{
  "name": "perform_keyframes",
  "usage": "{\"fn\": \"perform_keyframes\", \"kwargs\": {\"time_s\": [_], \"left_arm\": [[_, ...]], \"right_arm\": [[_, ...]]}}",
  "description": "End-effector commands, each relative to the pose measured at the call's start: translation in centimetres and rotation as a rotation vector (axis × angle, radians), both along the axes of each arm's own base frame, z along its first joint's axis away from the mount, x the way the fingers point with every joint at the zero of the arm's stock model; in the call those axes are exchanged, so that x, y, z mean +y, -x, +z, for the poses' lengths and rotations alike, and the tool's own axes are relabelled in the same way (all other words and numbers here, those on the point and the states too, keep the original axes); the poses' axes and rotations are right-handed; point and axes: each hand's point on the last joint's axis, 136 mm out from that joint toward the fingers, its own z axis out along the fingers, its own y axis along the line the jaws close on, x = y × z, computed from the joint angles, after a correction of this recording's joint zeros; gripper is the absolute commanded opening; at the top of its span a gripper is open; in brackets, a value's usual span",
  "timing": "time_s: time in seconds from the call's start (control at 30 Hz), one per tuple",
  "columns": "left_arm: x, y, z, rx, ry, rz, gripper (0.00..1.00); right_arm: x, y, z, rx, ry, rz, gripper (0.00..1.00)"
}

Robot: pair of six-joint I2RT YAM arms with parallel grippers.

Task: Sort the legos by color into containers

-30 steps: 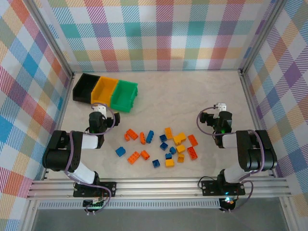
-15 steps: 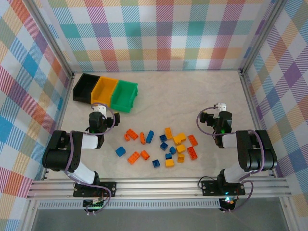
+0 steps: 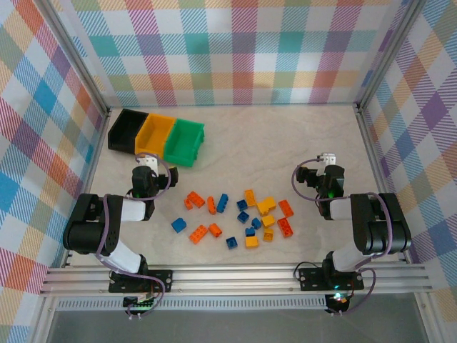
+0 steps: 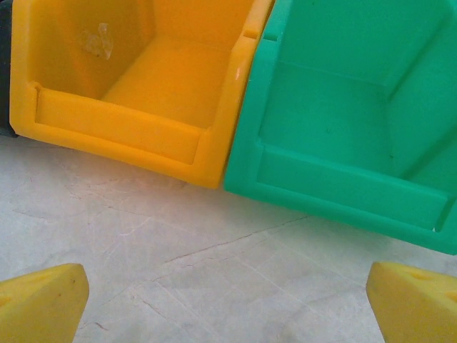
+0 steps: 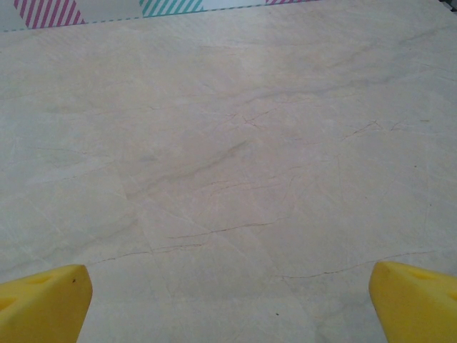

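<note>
Legos: here we go, a loose scatter of legos on the bench, in the near-middle stretch between the two arms.
Colours: we count orange, yellow and blue all mixed together (an orange brick sits at the left fringe, a blue brick just nearer than it, and a yellow brick lies toward the right).
Containers: three in a row at the far left corner, well apart from the bricks and set at a slight angle to the back wall.
Order: black bin on the left, yellow-orange bin in the middle, green bin on the right, each touching its neighbour.
Close-up: from the left wrist we look straight into the yellow-orange bin and the green bin, walls pressed together (a pale smudge marks the yellow one's left wall).
Left fingers: we see the left fingers spread wide, yellow pads at either lower corner, gripping nothing, just in front of the bins.
Right fingers: the right fingers are just as wide, nothing between them, over bare marbled bench.
Arms: from above, the left arm points toward the bins and the right arm sits to the right of the bricks.
Surround: plaid walls on three sides.
</note>
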Motion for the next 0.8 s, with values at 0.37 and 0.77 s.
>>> {"fn": "perform_keyframes", "kwargs": {"time_s": [0.37, 0.77], "left_arm": [[2.5, 1.3, 9.4, -0.19, 0.125, 0.201, 1.0], [5.6, 2.4, 11.9, -0.167, 0.557, 0.504, 1.0]], "right_arm": [[-1.7, 0.5, 6.4, 0.065, -0.083, -0.16, 1.0], [-6.1, 3.0, 6.2, 0.116, -0.425, -0.569, 1.0]]}}
